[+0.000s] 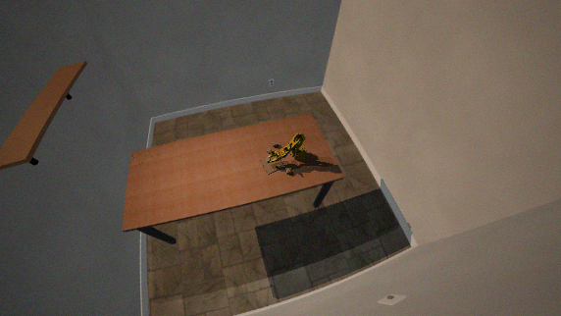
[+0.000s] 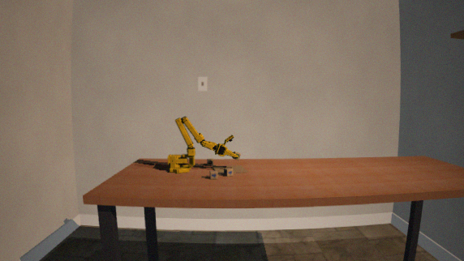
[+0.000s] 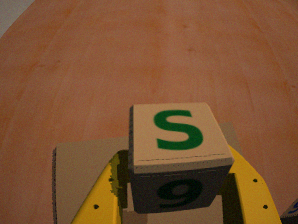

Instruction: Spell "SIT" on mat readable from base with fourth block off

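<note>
Now the fingers pinch the S block (image 3: 178,145) by its sides, letter up, above the mat (image 3: 76,176), likely ready for placing.

The desk (image 2: 308,182) lies open toward its far long end. Near the arm's corner, two blocks (image 2: 213,174) (image 2: 229,172) sit below the raised fingers (image 2: 235,154), which clamp the S block (image 3: 174,132).

Beneath my pincer spreads a long wooden bench (image 2: 308,182) on dark legs. Beige walls (image 2: 284,81) meet a grey-blue one (image 1: 147,59); brown floor tiles (image 1: 206,265) below, a wall shelf (image 1: 39,115) far off.
</note>
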Motion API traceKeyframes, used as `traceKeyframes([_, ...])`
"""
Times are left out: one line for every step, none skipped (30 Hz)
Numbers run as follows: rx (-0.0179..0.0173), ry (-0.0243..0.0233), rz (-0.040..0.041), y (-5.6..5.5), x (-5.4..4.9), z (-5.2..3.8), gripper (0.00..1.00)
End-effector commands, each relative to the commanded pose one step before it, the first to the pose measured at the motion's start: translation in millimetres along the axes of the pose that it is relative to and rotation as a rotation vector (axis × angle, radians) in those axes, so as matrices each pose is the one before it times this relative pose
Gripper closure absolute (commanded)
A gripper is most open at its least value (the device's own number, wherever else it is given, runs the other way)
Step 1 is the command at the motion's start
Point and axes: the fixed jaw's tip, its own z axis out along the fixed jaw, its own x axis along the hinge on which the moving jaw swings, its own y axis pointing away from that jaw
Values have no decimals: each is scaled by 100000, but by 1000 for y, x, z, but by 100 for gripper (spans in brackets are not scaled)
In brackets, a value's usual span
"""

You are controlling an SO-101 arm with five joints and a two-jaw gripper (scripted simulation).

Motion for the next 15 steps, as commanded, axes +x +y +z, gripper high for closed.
traceKeyframes([258,-6112,648,-739,-13744,1184,100])
traceKeyframes([0,0,0,0,0,0,100])
traceKeyframes([0,0,0,0,15,7,100])
traceKeyframes([0,0,0,-1,96,43,100])
traceKeyframes([0,0,0,-3,224,100,100])
traceKeyframes([0,0,0,-6,371,163,100])
traceKeyframes([0,0,0,-8,512,220,100])
traceKeyframes([0,0,0,-10,628,263,100])
traceKeyframes([0,0,0,-11,705,285,100])
traceKeyframes([0,0,0,-11,734,287,100])
traceKeyframes([0,0,0,-11,711,267,100])
traceKeyframes([0,0,0,-10,638,232,100])
traceKeyframes([0,0,0,-8,524,184,100])
traceKeyframes([0,0,0,-6,381,131,100])
traceKeyframes([0,0,0,-4,231,78,100])
